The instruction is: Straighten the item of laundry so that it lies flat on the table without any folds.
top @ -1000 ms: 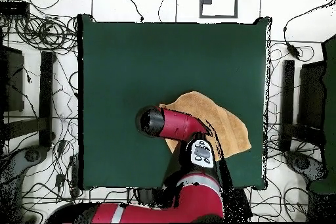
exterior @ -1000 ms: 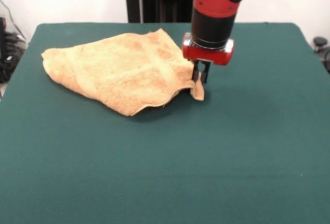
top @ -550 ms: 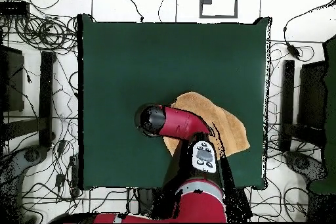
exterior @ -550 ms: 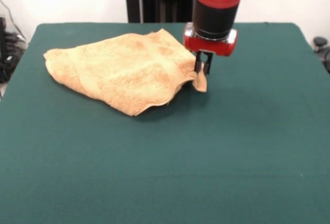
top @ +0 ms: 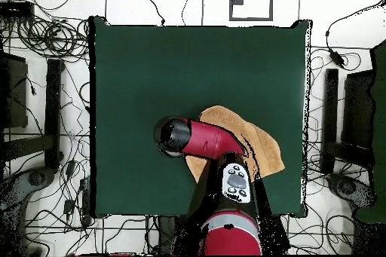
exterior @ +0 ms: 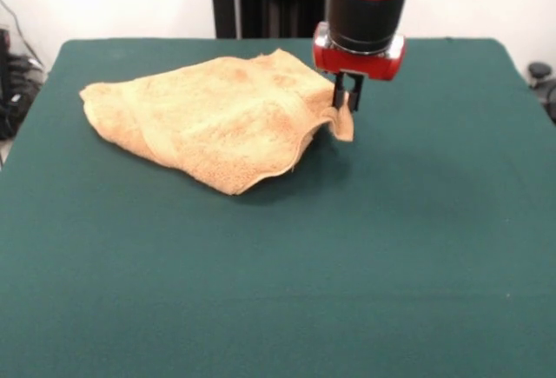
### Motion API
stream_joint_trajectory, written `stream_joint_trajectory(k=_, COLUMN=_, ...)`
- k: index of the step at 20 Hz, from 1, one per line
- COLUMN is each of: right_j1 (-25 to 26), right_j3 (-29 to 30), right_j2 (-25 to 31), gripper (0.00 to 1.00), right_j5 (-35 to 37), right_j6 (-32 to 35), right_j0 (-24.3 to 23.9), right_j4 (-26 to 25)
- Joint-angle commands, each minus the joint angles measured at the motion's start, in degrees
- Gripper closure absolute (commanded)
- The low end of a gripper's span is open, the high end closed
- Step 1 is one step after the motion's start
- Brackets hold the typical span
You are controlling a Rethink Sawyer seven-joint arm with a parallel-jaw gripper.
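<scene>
towel [exterior: 217, 117]: soft, limp, light, folded on the counter [exterior: 278, 291]
fingers [exterior: 347, 98]: pinched on its right corner, lifted
hold: corners

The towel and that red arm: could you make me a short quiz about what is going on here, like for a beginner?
1. True or false: the towel lies perfectly flat on the table.
2. What does the pincer grip? A) the towel's middle B) a corner of the towel C) nothing
3. Fill in: in the front view the gripped corner is lifted ____ the table.

Key:
1. False; it is bunched, with folds and a raised edge.
2. B; it is shut on the corner at the towel's right end in the front view.
3. Off (above); shadow shows beneath that edge.
</scene>
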Motion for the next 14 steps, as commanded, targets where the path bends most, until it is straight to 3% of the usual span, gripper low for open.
stream_joint_trajectory(k=1, right_j1=0.49, right_j3=-0.14, right_j2=5.97, gripper=1.0, right_j5=7.62, right_j6=11.39, right_j0=1.2, right_j4=4.31)
stream_joint_trajectory(k=14, right_j1=-1.57, right_j3=-3.54, right_j2=3.94, gripper=1.0, right_j5=17.3, right_j6=9.04, right_j0=0.16, right_j4=2.41)
